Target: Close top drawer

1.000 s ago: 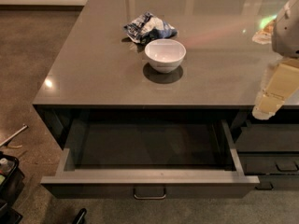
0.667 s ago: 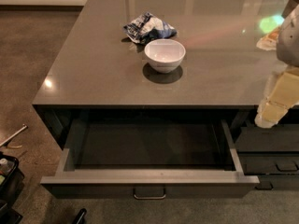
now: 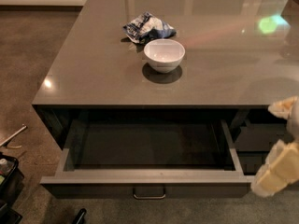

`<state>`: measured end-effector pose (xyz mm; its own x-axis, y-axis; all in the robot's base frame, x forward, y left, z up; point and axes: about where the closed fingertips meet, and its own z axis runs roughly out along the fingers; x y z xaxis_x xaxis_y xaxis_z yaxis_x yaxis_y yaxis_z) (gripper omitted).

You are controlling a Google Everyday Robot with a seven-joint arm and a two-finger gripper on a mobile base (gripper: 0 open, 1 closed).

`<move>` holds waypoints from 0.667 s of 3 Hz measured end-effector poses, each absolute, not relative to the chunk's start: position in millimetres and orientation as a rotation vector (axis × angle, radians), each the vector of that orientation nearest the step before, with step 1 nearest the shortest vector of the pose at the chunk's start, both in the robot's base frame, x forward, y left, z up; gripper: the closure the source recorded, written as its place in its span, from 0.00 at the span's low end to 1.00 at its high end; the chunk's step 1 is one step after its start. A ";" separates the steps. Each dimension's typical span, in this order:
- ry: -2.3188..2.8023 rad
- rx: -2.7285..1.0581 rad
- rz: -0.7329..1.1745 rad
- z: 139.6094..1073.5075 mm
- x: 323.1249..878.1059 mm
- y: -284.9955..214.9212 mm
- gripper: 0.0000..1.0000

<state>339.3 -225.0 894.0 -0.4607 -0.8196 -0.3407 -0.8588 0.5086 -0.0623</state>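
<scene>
**Top drawer open, gripper low at the right edge**

On the grey countertop lies a crumpled blue-and-white packet, and just in front of it stands a white bowl. Below the counter's front edge the top drawer is pulled well out, its dark shallow interior exposed. Its loop handle sits at the centre of the front. To its right are the narrower dark drawers of the other column. The cream-coloured gripper hangs low at the right edge, just beside the drawer's front right corner. The arm above it is cut off by the frame. The gripper is spread wide open, but whether it touches the drawer cannot be told.
</scene>
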 end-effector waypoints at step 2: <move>2.520 -1.257 0.436 799.3 300.1 -215.2 0.11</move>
